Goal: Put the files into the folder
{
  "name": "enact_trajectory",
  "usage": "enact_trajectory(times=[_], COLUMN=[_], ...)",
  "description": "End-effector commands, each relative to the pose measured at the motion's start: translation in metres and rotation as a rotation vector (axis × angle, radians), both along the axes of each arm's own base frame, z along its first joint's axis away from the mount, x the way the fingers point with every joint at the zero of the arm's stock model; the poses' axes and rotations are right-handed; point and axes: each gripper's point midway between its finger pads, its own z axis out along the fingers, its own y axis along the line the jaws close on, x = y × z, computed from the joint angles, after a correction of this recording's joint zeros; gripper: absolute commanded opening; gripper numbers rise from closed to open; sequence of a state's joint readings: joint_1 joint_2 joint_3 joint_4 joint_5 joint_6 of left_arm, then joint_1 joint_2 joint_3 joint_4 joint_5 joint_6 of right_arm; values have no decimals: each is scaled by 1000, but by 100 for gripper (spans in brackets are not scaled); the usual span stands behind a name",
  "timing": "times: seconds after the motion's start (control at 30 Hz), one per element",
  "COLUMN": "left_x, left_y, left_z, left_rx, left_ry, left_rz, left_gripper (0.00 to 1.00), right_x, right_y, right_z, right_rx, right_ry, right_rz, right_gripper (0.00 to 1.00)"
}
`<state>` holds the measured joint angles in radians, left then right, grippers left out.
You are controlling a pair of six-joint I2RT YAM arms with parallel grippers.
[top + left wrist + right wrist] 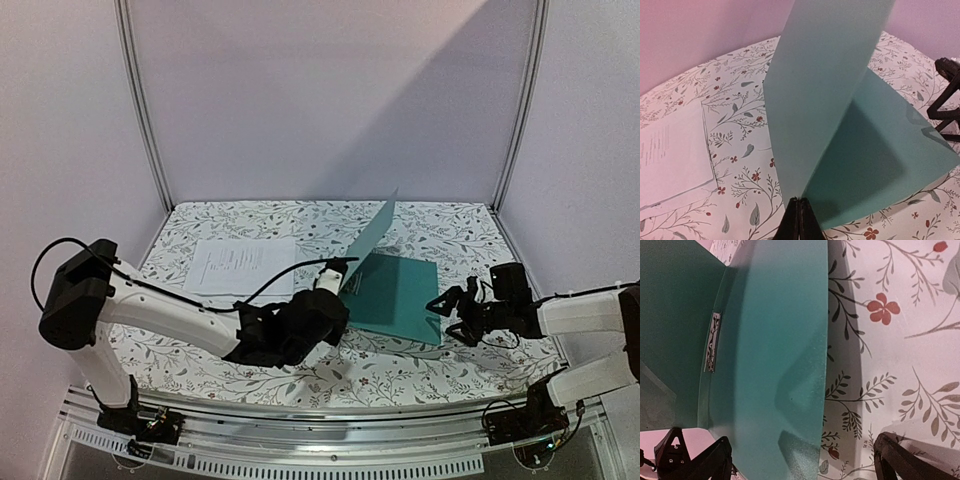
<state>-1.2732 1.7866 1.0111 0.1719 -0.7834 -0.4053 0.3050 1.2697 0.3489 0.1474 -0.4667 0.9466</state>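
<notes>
Early to middle of the job, by judgement, and no further. Clamped fully closed with the left gripper on the near bottom edge of the front cover of the folder, propping that teal sheet steeply up, almost upright, right above the fingertips. Seen from the left wrist as a tall pale-green panel rising straight from the pinched black fingers. Spread flat on the flowered tablecloth, just to the right of that claw: the back cover, inner face up and bare. Along the inner spine, in the right wrist view, a small silver clip with no paper under it. Well off to the left of the left claw, flat on the cloth and clear of the folder: the files, white printed sheets, touched by neither claw. Poised at the right-hand edge of the back cover, jaws spread about as wide as they go and nothing between them: the right gripper. Hard to tell whether resting on that edge or just above it. So, opening taken care of; filing not yet begun. Left to do, as far as can be judged: fetching the sheets across from the far side of the left claw, laying them on the bare back cover beside the clip, then lowering the raised cover over them.
</notes>
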Motion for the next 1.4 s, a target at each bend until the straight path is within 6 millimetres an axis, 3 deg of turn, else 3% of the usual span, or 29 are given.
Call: enact_trajectory(times=[0.0,0.47,0.67,0.9,0.93,1.03,1.1,1.23,1.37], left_x=[6,20,23,37,36,41,42,31,15], left_y=[6,24,33,62,58,32,12,-10,-4], left_z=[3,-18,-23,-20,-18,-9,-6,-9,-37], left_rx=[-124,-290,-437,-624,-601,-447,-261,271,753], left_ry=[68,227,326,382,376,327,263,20,-172], left_rz=[11,41,46,80,44,-86,-162,-265,-306], left_gripper=[0,0,0,0,0,29,42,51,59], right_x=[2,12,11,16,18,22,24,24,21], right_y=[10,27,26,18,19,21,22,19,16], right_z=[5,10,6,10,14,25,28,28,24], right_rx=[95,217,210,97,87,86,88,66,40], right_ry=[-8,-10,2,-54,-77,-120,-133,-136,-132], right_rz=[9,30,23,43,57,74,79,71,75], right_gripper=[96,78,79,82,82,82,83,84,85])
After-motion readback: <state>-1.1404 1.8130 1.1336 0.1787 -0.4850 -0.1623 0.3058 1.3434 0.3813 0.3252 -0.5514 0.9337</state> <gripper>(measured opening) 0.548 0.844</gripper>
